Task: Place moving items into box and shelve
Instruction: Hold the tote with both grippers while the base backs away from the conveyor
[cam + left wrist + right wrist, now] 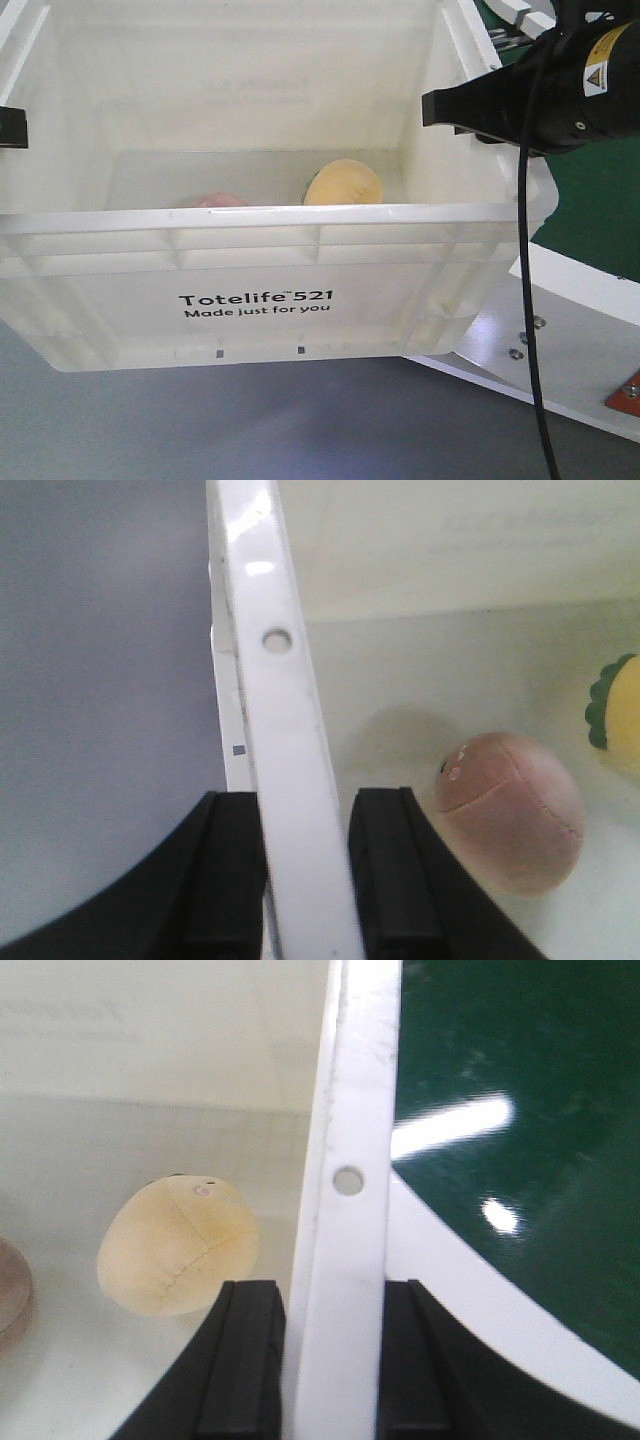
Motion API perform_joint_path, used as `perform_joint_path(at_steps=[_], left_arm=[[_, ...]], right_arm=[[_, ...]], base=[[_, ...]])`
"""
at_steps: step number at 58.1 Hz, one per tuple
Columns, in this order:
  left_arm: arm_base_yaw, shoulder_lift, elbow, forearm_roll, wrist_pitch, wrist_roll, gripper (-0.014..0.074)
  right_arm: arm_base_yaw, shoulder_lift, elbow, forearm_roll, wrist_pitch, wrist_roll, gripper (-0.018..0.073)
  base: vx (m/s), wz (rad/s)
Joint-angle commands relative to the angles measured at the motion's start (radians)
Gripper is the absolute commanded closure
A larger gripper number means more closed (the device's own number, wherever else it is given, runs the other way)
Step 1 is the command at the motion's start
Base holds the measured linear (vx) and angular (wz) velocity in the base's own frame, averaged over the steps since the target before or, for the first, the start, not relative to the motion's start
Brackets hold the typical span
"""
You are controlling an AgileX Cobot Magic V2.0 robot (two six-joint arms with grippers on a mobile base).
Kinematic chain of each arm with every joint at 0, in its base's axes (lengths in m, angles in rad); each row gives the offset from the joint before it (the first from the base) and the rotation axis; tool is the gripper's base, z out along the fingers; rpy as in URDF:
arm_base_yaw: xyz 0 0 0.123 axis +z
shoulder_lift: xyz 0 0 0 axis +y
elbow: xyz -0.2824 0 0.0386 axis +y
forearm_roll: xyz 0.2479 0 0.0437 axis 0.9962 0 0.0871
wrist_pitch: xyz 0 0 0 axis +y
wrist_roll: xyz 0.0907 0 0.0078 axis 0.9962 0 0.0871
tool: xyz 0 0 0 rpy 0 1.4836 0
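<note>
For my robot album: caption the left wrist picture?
Left pincer clamps the white box by its rim, pinkish fruit resting inside.

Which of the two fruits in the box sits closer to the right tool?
The pale yellow-orange fruit, beside the right tool; the pinkish fruit lies farther away.

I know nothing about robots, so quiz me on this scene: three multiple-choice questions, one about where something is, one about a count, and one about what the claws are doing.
1. Where is the pink fruit?
A) clamped in a claw
B) lying outside the box
C) inside the white box

2. How many fruits lie in the box?
A) one
B) two
C) four

3. What are the left gripper and right gripper doing?
A) each is clamped on a rim of the box
B) both hang open in the air
C) each holds a fruit

Answers:
1 C: it rests on the box's bottom.
2 B: only the pink one and the pale yellow fruit show.
3 A: each wrist view shows black fingers on either side of the white rim.
</note>
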Motion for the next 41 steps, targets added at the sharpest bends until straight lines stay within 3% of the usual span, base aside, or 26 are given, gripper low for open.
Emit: perform_joint_path(at_steps=[1,41], left_arm=[[-0.010,-0.032,-0.041,0.020,-0.146,0.027,0.0456],[-0.010,-0.032,-0.041,0.020,-0.146,0.027,0.0456]], right_arm=[[-0.002,-0.034,-0.042,-0.077,-0.119,-0.010,0.0447],[-0.002,-0.034,-0.042,-0.077,-0.119,-0.010,0.0447]], base=[[-0.10,0.40],[-0.11,0.42]])
